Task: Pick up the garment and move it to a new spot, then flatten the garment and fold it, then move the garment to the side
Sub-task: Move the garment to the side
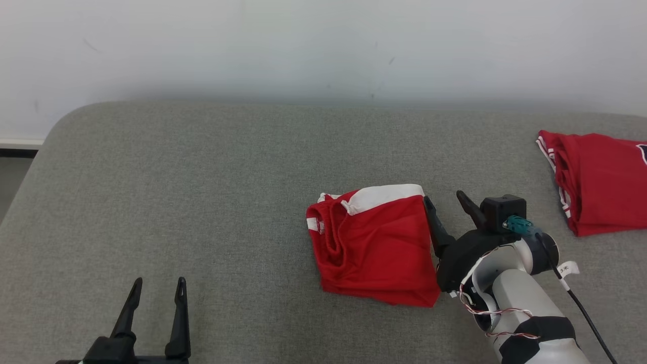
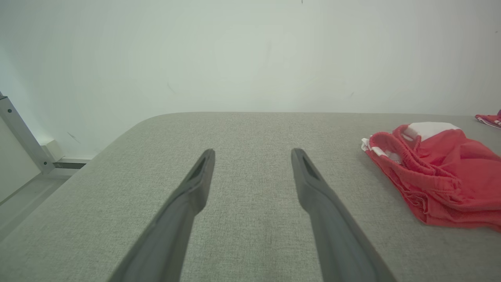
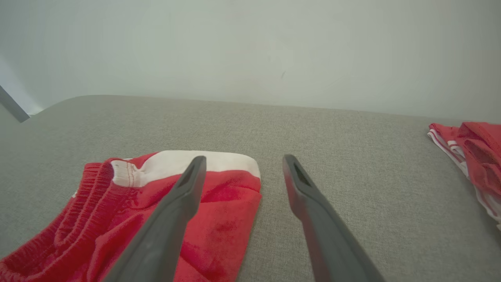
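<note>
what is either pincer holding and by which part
Nothing is held. The right pincer is open beside the folded red-and-white fabric garment; the left pincer is open too.

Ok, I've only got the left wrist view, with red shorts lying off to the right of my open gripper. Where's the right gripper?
Observer: The right gripper is at the right edge of the red shorts, open and holding nothing.
Operator: Is it over the cloth?
Observer: In the right wrist view one finger crosses the shorts' edge and the other is over bare table. I can't tell if it touches.
Operator: And the red scrap at far right?
Observer: That's a second red garment with white striped trim, folded, lying apart from the shorts.
</note>
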You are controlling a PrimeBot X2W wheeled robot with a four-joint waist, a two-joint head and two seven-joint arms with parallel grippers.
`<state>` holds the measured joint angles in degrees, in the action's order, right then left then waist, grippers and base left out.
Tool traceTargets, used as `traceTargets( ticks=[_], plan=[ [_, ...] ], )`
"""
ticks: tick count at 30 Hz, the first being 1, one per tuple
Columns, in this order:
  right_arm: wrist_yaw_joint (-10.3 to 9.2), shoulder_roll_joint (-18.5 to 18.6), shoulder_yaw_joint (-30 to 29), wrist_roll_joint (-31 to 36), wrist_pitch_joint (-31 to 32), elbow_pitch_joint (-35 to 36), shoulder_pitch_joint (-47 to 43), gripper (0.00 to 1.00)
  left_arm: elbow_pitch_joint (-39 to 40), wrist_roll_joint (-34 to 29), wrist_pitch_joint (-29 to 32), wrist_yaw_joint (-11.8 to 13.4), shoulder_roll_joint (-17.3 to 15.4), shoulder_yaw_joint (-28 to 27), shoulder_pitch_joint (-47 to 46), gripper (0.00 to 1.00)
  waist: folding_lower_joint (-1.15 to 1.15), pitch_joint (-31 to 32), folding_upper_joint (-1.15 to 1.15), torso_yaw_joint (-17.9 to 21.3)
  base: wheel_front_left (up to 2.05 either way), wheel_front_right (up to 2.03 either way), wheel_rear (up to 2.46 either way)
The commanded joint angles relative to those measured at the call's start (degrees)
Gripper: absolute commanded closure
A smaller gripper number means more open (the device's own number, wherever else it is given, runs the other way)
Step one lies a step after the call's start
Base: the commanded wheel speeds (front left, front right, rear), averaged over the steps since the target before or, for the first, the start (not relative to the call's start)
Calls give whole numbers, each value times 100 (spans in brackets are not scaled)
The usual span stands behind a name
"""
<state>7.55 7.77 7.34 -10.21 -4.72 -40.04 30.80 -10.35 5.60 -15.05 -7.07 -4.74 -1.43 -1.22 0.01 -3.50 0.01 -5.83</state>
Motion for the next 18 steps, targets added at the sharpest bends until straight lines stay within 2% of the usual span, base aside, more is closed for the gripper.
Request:
traceTargets(
  ticks=[1, 18],
  plan=[
    [-17, -49, -21, 24, 31, -168, 69, 0, -14, 13, -16, -7, 12, 3, -73, 0, -1, -113, -1, -88, 0, 0, 0],
    [-17, -354, 78, 111, 63, -2075, 578, 0, -102, 62, -16, -40, 32, -4, -324, 0, -1, -396, -1, -140, 0, 0, 0]
  ],
)
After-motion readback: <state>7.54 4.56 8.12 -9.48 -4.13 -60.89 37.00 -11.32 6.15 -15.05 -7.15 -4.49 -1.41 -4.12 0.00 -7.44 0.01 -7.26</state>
